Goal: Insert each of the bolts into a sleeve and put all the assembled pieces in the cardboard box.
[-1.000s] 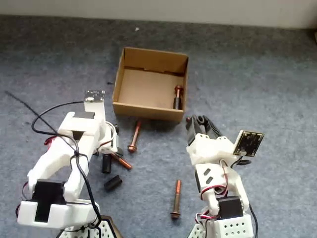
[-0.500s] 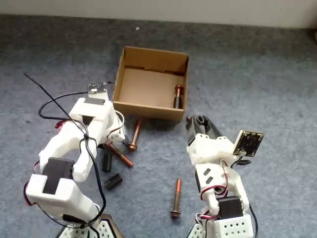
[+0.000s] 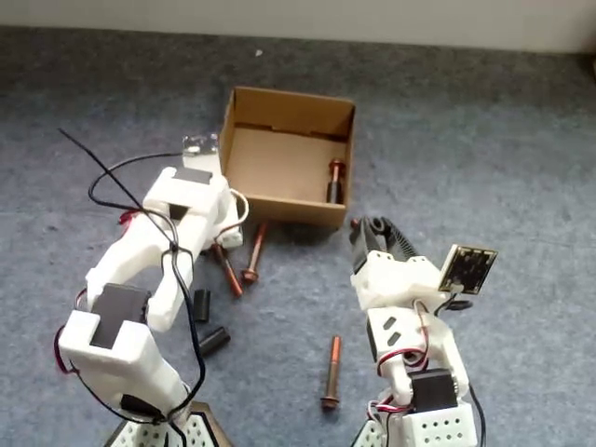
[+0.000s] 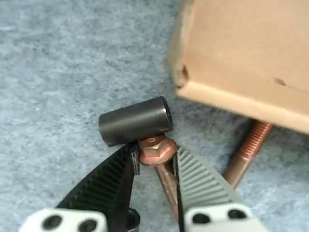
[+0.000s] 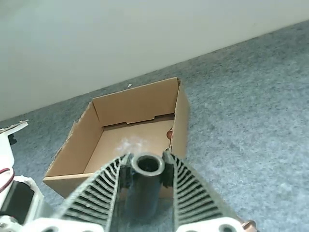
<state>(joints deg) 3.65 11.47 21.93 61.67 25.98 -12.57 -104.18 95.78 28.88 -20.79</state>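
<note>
My left gripper is shut on a copper bolt just behind its hex head. The head touches the side of a black sleeve lying crosswise on the carpet beside the cardboard box corner. From above, the left gripper holds this bolt slanted, near the box front wall. My right gripper is shut on a black sleeve, its bore facing up; in the high view it sits off the box's front right corner. One assembled piece lies inside the box.
A second bolt lies by the box's front wall, also seen as a bolt from the left wrist. A third bolt lies between the arm bases. Two loose sleeves rest by the left arm. Grey carpet all around.
The left arm has moved away from its base toward the box, carrying the bolt along and turning it more upright on the carpet. The right arm and its sleeve have stayed still.
</note>
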